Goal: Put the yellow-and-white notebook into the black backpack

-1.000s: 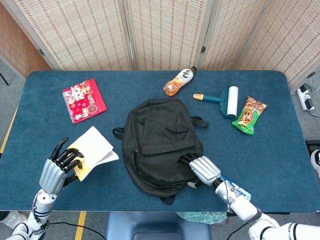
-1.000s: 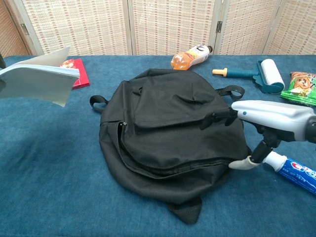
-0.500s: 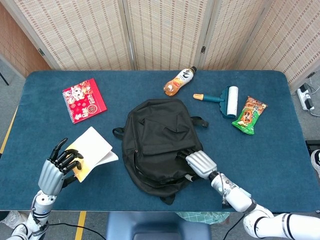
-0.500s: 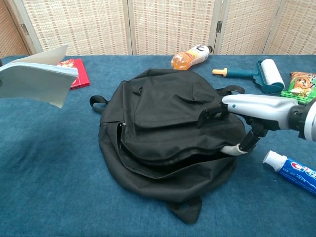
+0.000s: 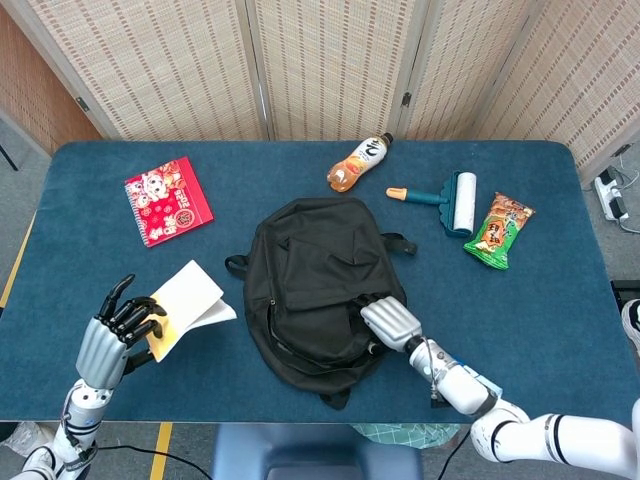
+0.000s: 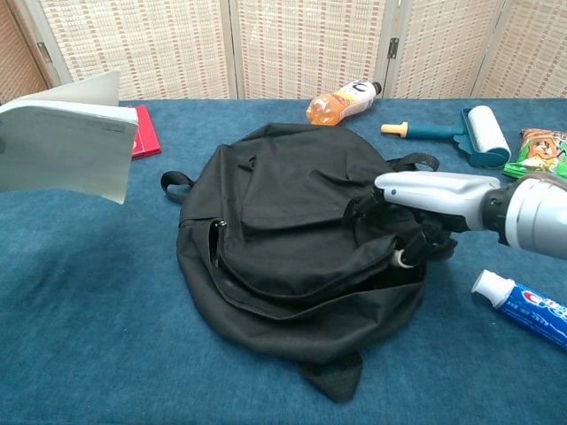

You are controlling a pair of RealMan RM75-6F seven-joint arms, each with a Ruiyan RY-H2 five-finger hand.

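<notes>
The black backpack [image 5: 315, 280] lies flat mid-table, its zipper opening running along the left and front edge [image 6: 266, 297]. My right hand [image 5: 390, 322] rests on the bag's right side, fingers [image 6: 368, 211] on the top flap and thumb tucked under its edge, pinching the fabric. At the front left, my left hand [image 5: 112, 338] holds the yellow-and-white notebook [image 5: 187, 303] by its near corner. The notebook [image 6: 69, 146] hangs raised above the table in the chest view, left of the bag; the left hand itself is out of that view.
A red notebook [image 5: 168, 199] lies at the back left. Behind the bag are an orange drink bottle [image 5: 359, 162], a lint roller [image 5: 446, 200] and a green snack bag [image 5: 499, 230]. A toothpaste tube [image 6: 524, 306] lies right of the bag, under my right forearm.
My right hand slid left, further onto the backpack, and closed on its flap, bunching the bag's right side. The notebook rose and tilted slightly in my left hand.
</notes>
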